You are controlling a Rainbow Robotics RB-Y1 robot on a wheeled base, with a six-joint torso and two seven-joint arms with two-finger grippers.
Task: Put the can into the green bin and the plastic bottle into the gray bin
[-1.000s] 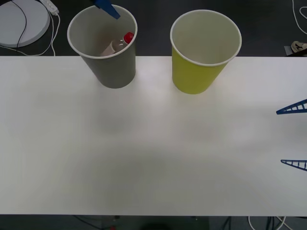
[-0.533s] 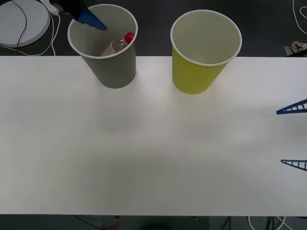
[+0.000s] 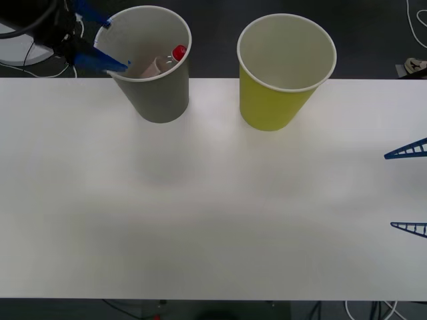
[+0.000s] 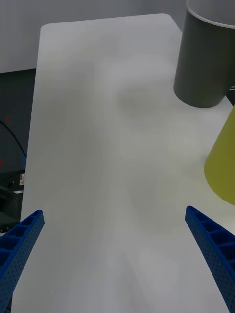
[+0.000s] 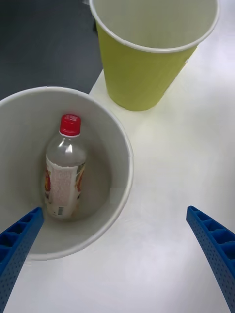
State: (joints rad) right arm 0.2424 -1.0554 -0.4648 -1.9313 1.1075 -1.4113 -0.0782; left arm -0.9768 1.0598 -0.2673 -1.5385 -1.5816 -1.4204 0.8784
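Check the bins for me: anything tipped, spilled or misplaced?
Nothing stands out. The gray bin and green bin stand upright on the table, and the plastic bottle leans capped inside the gray bin.

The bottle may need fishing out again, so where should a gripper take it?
Probably by the red cap and neck of the bottle, coming straight down through the gray bin's open mouth: it leans cap-up against the wall, and the walls block its sides.

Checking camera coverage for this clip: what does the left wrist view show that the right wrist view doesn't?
Left wrist view alone: the plastic bottle lying inside the gray bin, red cap up, and the green bin's white inside. Right wrist view alone: the long bare stretch of table and its far corner. Both: the green bin's outer wall, and each arm's own tool open.
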